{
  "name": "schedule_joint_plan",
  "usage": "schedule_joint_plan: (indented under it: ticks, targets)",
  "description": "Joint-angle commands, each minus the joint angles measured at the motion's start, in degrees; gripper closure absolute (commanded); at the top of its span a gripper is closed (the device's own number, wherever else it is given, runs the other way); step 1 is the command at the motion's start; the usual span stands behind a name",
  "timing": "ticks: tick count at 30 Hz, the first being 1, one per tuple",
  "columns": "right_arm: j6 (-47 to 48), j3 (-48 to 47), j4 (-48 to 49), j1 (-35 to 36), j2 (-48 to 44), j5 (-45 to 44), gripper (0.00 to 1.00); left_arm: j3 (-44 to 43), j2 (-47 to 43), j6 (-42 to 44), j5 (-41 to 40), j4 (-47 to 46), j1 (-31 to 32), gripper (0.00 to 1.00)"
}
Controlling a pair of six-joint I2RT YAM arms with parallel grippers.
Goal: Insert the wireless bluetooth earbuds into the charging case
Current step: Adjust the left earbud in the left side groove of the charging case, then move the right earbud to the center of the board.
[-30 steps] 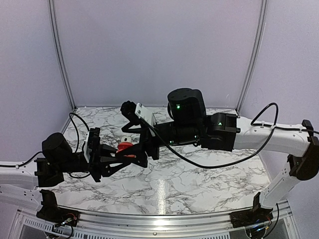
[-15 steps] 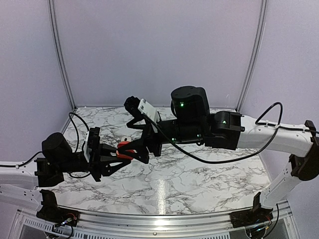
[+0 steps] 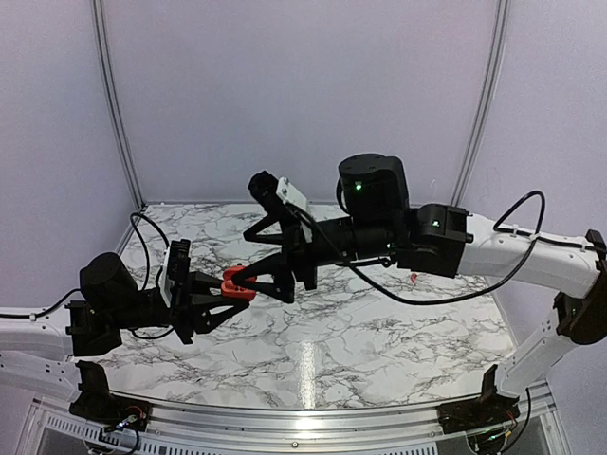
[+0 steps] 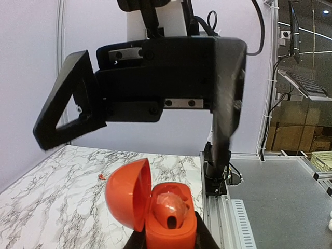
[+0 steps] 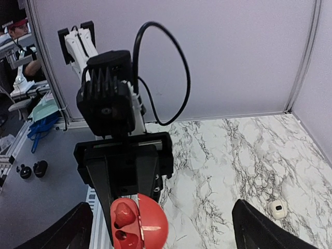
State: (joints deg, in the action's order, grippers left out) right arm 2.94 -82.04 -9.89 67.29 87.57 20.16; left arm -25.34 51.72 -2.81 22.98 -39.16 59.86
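Above the marble table, the left gripper pinches the open case. One bud is in; one slot looks empty. Right gripper hangs spread.

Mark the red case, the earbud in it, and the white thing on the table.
red case [image 4: 127, 196], left wrist view, open lid.
earbud [image 4: 171, 201], left wrist view, its rounded top.
white thing [image 5: 277, 208], right wrist view, its centre.
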Motion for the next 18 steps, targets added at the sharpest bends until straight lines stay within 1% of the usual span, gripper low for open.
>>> schedule_joint_plan:
  ticks: [1,4,7,9,13,15,18]
  targets:
    - [-6.65,1.55,4.28,-6.43,-5.22,5.79,0.08,0.92,-1.02,-1.43,-1.83,-1.97,-0.89,1.0]
    - [-12.28,7.19,9.0,-13.37,-8.02,10.23,0.08,1.79,-1.21,-2.69,-2.11,-2.88,-1.9,1.0]
    - [-17.33,12.28,8.24,-21.25,-9.36,8.22,0.13,2.21,-0.58,-3.83,-2.66,-3.98,-3.14,1.0]
    - [-19.26,15.92,4.81,-26.4,-10.21,3.63,0.14,2.21,0.2,-4.35,-3.85,-4.31,-3.74,1.0]
    - [-20.84,22.18,-2.15,-37.88,-12.04,-4.26,0.22,1.96,1.63,-5.48,-4.45,-4.7,-5.01,1.0]
    - [-19.6,23.55,-6.37,-43.26,-11.78,-8.24,0.27,1.96,2.31,-6.01,-4.65,-4.7,-5.54,1.0]
    - [-15.87,23.77,-11.67,-48.16,-8.99,-16.02,0.28,2.21,2.57,-6.44,-4.46,-4.7,-6.15,1.0]
